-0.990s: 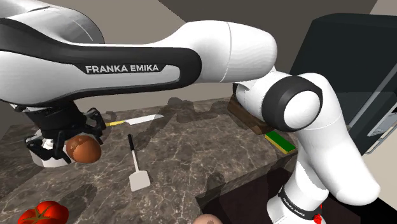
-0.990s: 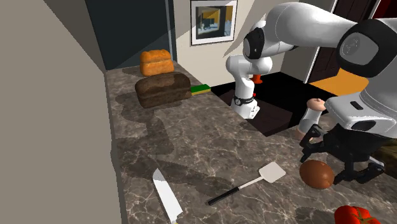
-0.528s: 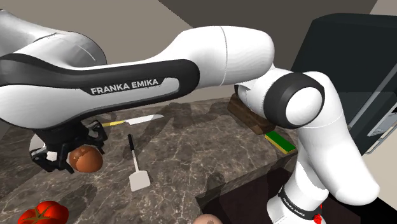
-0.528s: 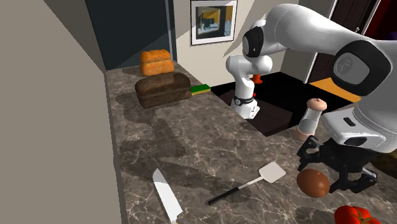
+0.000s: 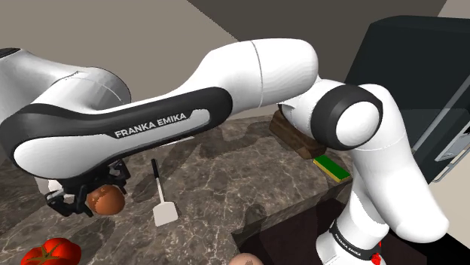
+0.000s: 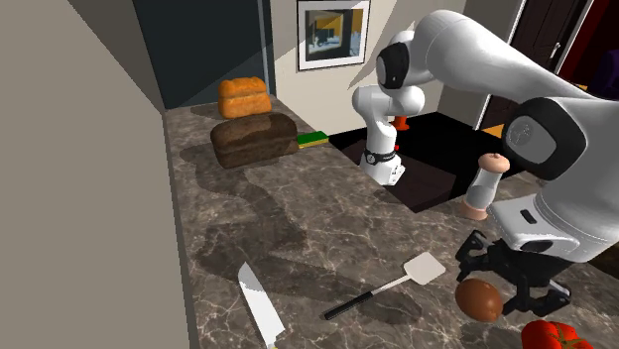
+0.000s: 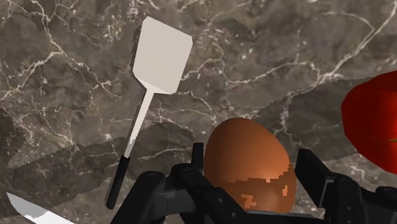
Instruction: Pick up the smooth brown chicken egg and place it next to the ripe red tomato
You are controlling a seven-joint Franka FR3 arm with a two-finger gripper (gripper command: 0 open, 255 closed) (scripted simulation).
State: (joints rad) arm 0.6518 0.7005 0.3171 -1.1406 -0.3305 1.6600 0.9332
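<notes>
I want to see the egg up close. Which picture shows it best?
The wrist view: the brown egg is big, clasped in the pincer. The shoulder and second exterior views show it small beneath the arm.

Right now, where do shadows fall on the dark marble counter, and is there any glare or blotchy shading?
Wrist view: a broad soft shadow crosses the dark veined marble counter and the black handle of the white spatula; the smooth brown egg shows blotchy dark patches. Second exterior view: faint soft shadows on the counter, no glare. Shoulder view: shadow patches beyond the spatula.
</notes>
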